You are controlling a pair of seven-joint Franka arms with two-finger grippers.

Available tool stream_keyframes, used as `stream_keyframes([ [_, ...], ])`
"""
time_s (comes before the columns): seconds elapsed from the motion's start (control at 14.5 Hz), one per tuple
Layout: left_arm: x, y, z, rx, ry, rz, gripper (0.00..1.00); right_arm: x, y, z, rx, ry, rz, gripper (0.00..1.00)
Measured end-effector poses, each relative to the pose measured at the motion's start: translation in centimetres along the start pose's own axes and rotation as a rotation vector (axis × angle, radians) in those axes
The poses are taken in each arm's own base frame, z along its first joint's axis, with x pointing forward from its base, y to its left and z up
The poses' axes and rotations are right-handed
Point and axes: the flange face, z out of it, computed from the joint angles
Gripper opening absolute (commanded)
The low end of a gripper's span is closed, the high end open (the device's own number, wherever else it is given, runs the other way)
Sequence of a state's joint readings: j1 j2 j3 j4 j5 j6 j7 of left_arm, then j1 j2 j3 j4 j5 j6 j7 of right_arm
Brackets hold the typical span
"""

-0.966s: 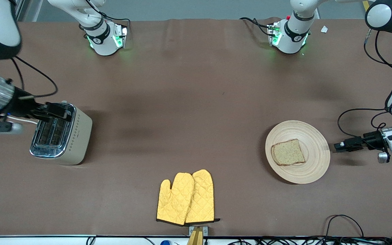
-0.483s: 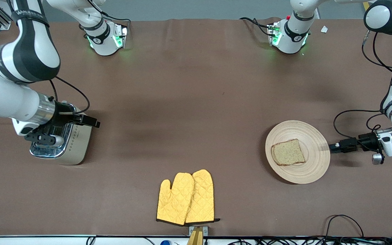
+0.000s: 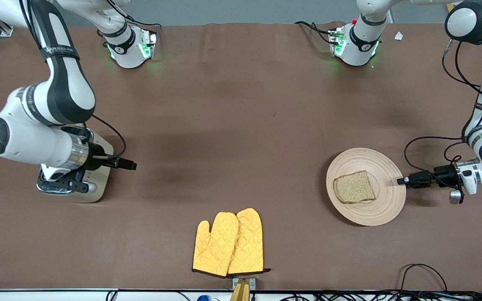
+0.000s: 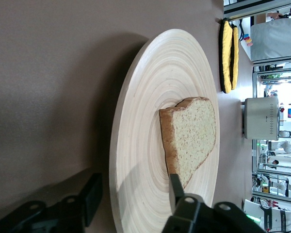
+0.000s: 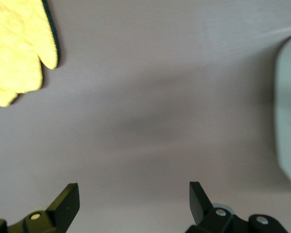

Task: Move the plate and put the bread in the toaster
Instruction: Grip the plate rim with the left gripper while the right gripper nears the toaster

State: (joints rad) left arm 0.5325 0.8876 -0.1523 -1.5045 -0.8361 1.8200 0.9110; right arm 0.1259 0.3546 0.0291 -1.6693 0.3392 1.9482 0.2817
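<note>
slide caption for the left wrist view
Open left gripper straddling the rim of the plate that carries the bread.

Brown matte cloth covers the whole table, faintly creased, with soft dark shadow patches near its middle. Above the cloth's top edge runs a grey-blue strip of wall or floor; along the cloth's lower edge sits a white table rim with black cables looping onto the cloth, a small metal bracket at mid-edge. In the left wrist view, metal-frame shelving with clutter stands past the cloth's end; lighting is even, overhead.
</note>
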Motion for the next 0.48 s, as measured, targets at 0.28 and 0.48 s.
stream_keyframes([
  [0.28,0.0,0.0,0.5,-0.002,-0.007,0.001,0.0,0.0,-2.2,1.7,0.062,0.014,0.008,1.0],
  [0.48,0.8,1.3,1.8,-0.013,-0.028,0.022,0.0,-0.7,-5.1,4.3,0.059,0.027,-0.027,1.0],
])
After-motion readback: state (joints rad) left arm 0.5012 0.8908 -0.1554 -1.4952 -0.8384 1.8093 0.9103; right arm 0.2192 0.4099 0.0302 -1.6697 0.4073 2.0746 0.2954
